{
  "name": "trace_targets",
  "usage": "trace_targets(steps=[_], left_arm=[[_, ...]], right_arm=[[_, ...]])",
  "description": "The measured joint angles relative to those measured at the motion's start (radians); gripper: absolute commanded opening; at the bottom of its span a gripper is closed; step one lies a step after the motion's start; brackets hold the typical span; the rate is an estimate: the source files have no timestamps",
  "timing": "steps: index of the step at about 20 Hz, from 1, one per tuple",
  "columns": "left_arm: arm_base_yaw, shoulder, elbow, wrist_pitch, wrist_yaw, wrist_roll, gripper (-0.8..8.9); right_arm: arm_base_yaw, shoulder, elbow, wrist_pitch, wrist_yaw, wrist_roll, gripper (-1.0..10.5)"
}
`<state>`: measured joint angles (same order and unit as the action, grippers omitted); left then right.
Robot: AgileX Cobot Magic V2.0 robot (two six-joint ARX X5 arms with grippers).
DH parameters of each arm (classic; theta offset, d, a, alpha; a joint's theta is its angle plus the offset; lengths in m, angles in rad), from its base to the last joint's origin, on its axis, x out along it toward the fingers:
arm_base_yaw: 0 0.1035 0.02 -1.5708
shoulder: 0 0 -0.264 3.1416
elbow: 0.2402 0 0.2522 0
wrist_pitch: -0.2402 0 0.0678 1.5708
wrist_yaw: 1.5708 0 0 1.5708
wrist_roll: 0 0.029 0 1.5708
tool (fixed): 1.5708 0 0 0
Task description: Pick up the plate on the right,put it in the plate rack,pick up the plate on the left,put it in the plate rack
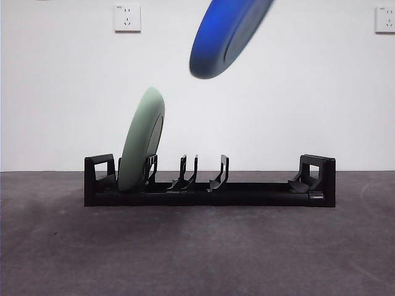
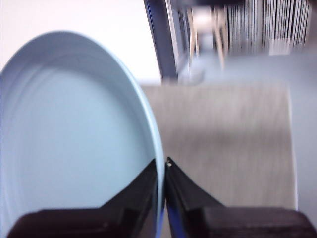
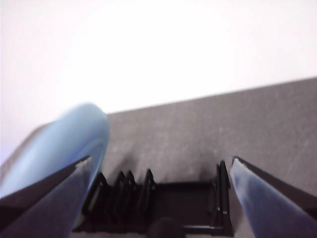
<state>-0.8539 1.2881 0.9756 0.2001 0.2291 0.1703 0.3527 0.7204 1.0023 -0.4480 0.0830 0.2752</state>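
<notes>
A pale green plate [image 1: 141, 143] stands on edge in a slot near the left end of the black plate rack [image 1: 259, 192]. High above the rack's middle a deep blue plate [image 1: 227, 36] hangs tilted in the air. In the left wrist view my left gripper [image 2: 163, 161] is shut on that plate's rim [image 2: 74, 134]; the gripper itself is out of the front view. My right gripper [image 3: 161, 159] is open with nothing between its jaws, above the rack [image 3: 188, 198]. The racked plate [image 3: 74, 144] looks bluish in that view.
The rack has several free dividers [image 1: 203, 176] right of the green plate and a blocky looped end [image 1: 318, 176] on the right. Dark grey tabletop [image 1: 197, 253] lies in front. A white wall with sockets [image 1: 127, 18] is behind.
</notes>
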Motion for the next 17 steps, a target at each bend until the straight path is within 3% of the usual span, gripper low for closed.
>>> trace_targets(steps=[4, 10, 17], left_arm=[[0.121, 0.043, 0.0, 0.217, 0.148, -0.246, -0.09], [0.225, 0.143, 0.0, 0.452, 0.166, -0.563, -0.09], [0.27, 0.294, -0.001, 0.592, 0.122, -0.782, -0.09]], right_arm=[[0.0, -0.044, 0.0, -0.001, -0.001, 0.0, 4.7], [0.0, -0.06, 0.0, -0.008, -0.001, 0.0, 4.7], [0.0, -0.056, 0.0, -0.025, -0.001, 0.0, 4.7]])
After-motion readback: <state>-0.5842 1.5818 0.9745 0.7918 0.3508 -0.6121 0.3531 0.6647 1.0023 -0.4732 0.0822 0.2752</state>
